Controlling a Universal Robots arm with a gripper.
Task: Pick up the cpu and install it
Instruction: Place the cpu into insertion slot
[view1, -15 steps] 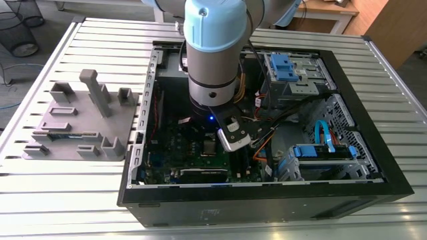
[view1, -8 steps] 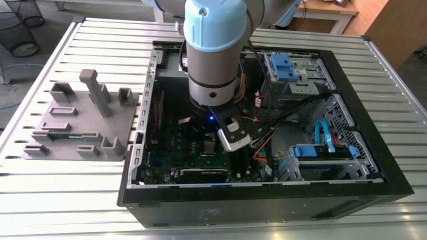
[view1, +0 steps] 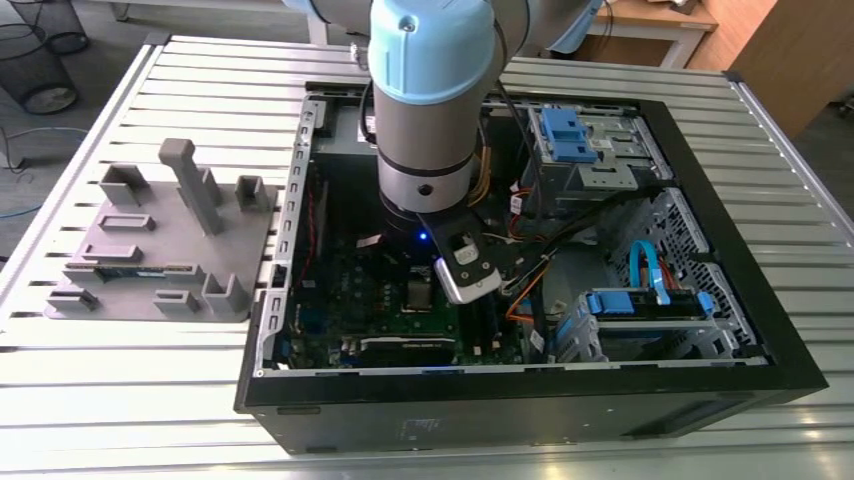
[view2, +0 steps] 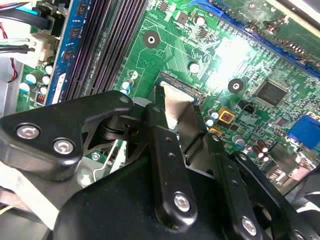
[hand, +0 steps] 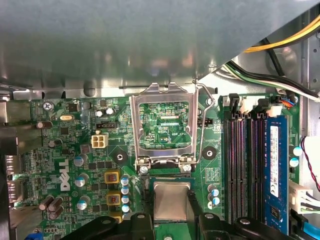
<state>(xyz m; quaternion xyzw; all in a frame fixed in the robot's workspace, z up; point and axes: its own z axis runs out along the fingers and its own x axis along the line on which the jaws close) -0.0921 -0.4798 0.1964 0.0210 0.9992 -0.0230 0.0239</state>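
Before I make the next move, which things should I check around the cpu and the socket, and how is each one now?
1. Socket's metal frame stands open: ok.
2. cpu sits between the pincer fingers: ok.
3. cpu is over the socket opening: ok.
4. cpu lies flat and fully seated: cannot tell.
5. Blue memory stick is apart from the pincer: ok.
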